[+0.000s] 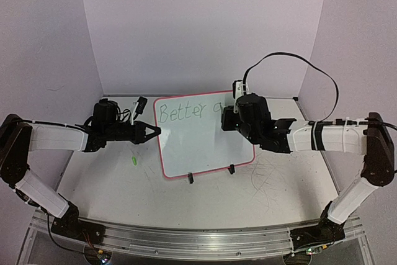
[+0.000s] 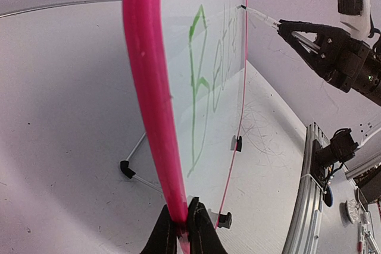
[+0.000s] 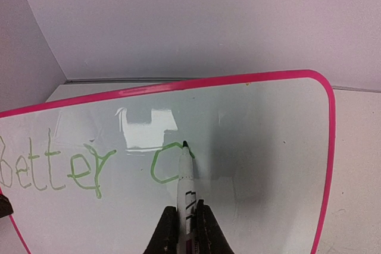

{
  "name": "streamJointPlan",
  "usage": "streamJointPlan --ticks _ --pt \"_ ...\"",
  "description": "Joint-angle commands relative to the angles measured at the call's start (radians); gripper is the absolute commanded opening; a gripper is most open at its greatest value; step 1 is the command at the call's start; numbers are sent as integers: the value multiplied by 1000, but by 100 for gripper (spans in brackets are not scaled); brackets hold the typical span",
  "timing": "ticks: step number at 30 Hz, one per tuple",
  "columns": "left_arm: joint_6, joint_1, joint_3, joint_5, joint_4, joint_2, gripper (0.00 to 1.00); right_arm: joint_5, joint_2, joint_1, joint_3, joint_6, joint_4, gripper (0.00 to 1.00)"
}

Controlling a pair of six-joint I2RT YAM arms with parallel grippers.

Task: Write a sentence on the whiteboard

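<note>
At mid-bench [image 1: 111, 197]: one whiteboard [image 1: 201, 144], pink-red rim, rounded corners, standing on two black feet [image 1: 190, 179], its face turned to the near side.

Item 1, sentence [image 1: 181, 113]: thin green handwriting along the top of the board. "Better" sits at the upper left. To its right is an unfinished green loop. The lower part of the board is bare.

Item 2, left gripper [image 1: 156, 131]: reaches in from the left. Its jaws are closed on the left rim of the board, about halfway up, one finger on each side of the rim.

Item 3, right gripper [image 3: 184, 218]: reaches in from the right, in front of the upper right part of the board. Its jaws are clamped on a white marker [image 3: 187, 176] that points up at the board face. The dark tip meets the board at the upper right end of the loop.

Item 4, small green piece [image 1: 133, 161]: lies on the bench just left of the board, below the left gripper. What it is cannot be told.

Item 5, faint scribbles [image 1: 273, 181]: on the bench surface, right of the feet.
</note>
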Motion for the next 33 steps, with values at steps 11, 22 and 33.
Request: streamJointPlan --ticks 11,22,33 --pt "66 -13 30 -94 -28 24 0 25 50 -33 72 -34 27 0" --pt "66 -13 32 -94 -29 21 0 18 50 -41 80 -49 29 0" --pt "64 -15 36 -93 -31 20 0 -29 21 -39 25 -16 21 0"
